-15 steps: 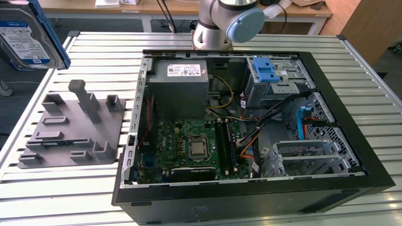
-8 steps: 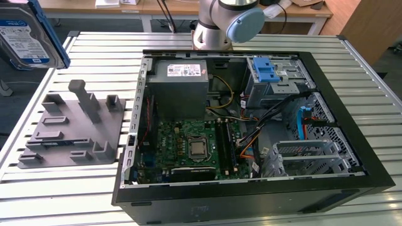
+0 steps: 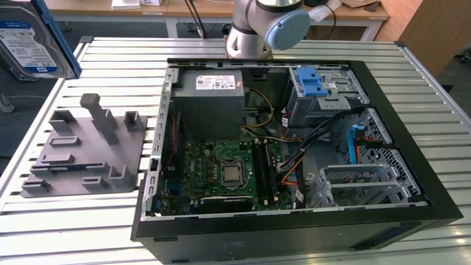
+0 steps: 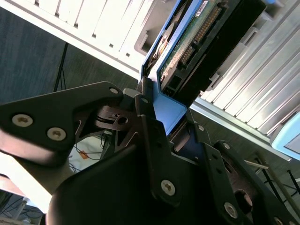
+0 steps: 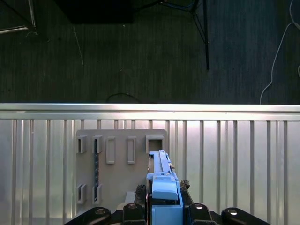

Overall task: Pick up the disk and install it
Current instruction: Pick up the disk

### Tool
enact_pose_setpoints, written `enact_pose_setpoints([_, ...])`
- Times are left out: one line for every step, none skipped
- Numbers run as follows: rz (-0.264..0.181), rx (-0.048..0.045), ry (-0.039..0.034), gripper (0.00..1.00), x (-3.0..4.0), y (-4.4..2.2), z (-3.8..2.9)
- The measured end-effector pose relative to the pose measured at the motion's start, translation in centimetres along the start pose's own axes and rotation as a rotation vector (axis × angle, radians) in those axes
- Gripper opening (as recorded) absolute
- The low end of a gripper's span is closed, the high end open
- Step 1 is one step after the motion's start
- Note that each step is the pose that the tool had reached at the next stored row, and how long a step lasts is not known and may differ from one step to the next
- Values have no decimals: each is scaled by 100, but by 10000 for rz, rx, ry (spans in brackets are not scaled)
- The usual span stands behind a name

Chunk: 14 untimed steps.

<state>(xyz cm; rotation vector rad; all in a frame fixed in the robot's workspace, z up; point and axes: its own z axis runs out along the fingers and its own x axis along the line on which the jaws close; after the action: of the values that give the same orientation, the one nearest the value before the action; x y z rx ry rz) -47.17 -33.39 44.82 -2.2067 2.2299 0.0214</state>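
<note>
The disk [image 3: 28, 47], silver-grey with a blue-and-white label and a blue bracket along its edge, hangs in the air at the exterior view's upper left, off the table's corner. In the second wrist view my gripper [image 4: 168, 117] is shut on the disk [image 4: 197, 35] by its blue bracket end, with the green circuit board side showing. In the first wrist view the disk [image 5: 161, 176] stands edge-on between the black fingers [image 5: 139, 193], above the grey fixture plate [image 5: 117, 164].
An open black computer case [image 3: 412, 182] lies on the slatted metal table [image 3: 74, 232], with a grey power-supply box [image 3: 213, 105], a motherboard [image 3: 228, 171] and a blue-tabbed drive cage [image 3: 312, 83] inside. The grey fixture plate [image 3: 74, 154] with upright posts lies to the case's left in the exterior view. The arm's base [image 3: 257, 27] stands behind the case.
</note>
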Motion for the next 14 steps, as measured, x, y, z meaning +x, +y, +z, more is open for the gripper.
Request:
enact_pose_setpoints([0,1,0,36,0,0,-8])
enact_pose_setpoints([0,1,-1,36,0,0,-16])
enact_pose_setpoints([0,2,-1,36,0,0,-21])
enact_pose_setpoints([0,1,0,36,0,0,-27])
enact_pose_setpoints([0,1,0,36,0,1,-31])
enact_pose_setpoints([1,1,0,36,-1,0,-36])
enact_pose_setpoints([0,1,0,36,0,0,-40])
enact_pose_setpoints([0,2,-1,36,-1,0,-43])
enact_pose_setpoints([0,1,0,36,0,0,-48])
enact_pose_setpoints([0,1,0,36,-1,0,-52])
enact_pose_setpoints([0,0,0,36,-1,0,-56])
enact_pose_setpoints([1,0,0,36,-1,1,-59])
enact_pose_setpoints([0,1,-1,36,-1,1,-63])
enact_pose_setpoints([0,1,0,36,-1,1,-66])
